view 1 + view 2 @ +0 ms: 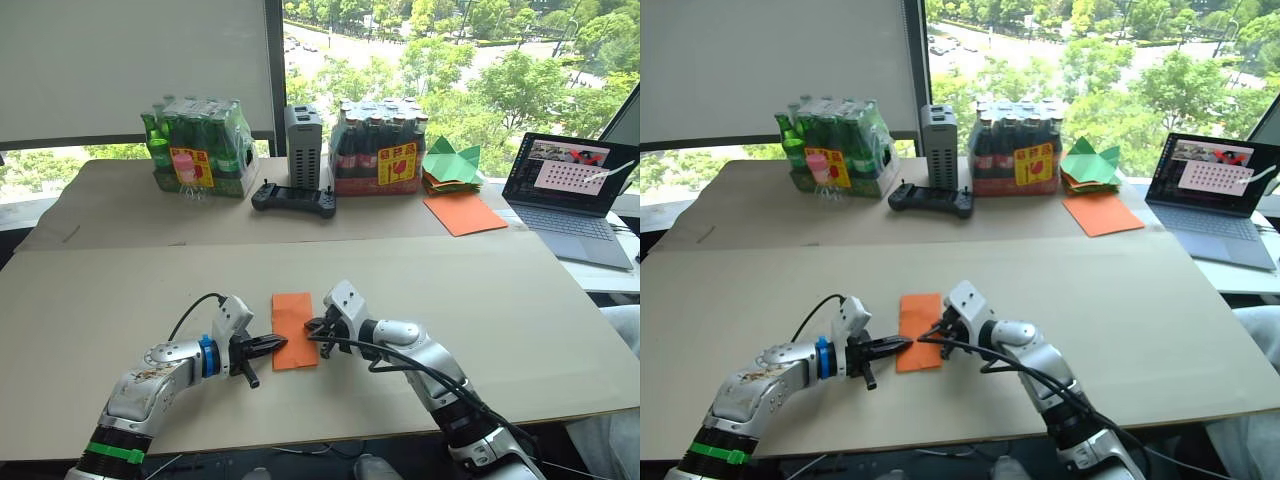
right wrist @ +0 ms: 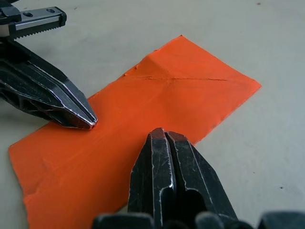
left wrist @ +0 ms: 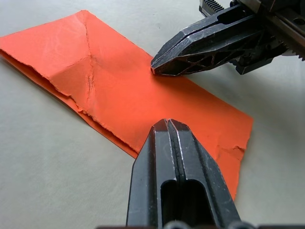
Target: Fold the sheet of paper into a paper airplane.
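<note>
Lying flat, sheet of paper (image 1: 294, 329), long axis pointing away from robot.

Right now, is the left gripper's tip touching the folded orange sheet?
Touching. In the right wrist view the left gripper, fingers shut, presses its tip on the sheet of paper with no gap showing; the right gripper does likewise.

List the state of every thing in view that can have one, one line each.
Creased bright orange sheet of paper: folded in half lengthwise, flat on the table, pressed from both sides.
Left gripper: shut, tip on the sheet's left edge.
Right gripper: shut, tip on the sheet's right edge.
Grey laptop: open, screen lit.
Smooth orange sheet: flat, unfolded.
Green paper pieces: folded, stacked.
</note>
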